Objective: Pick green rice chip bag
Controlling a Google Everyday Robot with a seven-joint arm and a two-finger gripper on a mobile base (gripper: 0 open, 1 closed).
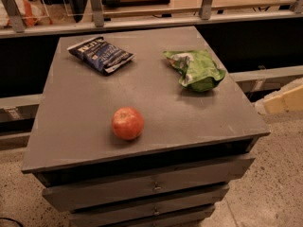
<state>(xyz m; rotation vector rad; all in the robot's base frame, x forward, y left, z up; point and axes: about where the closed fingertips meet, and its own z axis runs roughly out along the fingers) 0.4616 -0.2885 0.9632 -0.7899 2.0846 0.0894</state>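
Three things lie on the grey worktop: the green rice chip bag, a dark blue chip bag and a red apple.

The green rice chip bag sits toward the worktop's 2 o'clock corner. It lies flat and crumpled, with its white-silver end turned to about 10 o'clock and its fuller green end to about 4 o'clock. It is near the right edge but wholly on the surface, and nothing touches it.

The dark blue chip bag, with white lettering, lies at about 11 o'clock on the worktop, well apart from the green one. The apple stands at about 6 o'clock, nearer the front edge and well apart from both bags.

The hand shows only as a pale cream-yellow shape at the 3 o'clock edge of the view, off the worktop and cut by the frame. How far open it is cannot be told, nor whether it has hold of anything. From the hand, the green rice chip bag lies toward about 10 o'clock and well apart, with the worktop's right edge between them.

Under the worktop are grey drawer fronts with small knobs, standing on a speckled floor. Behind it, at 12 o'clock, runs a ledge with metal posts.
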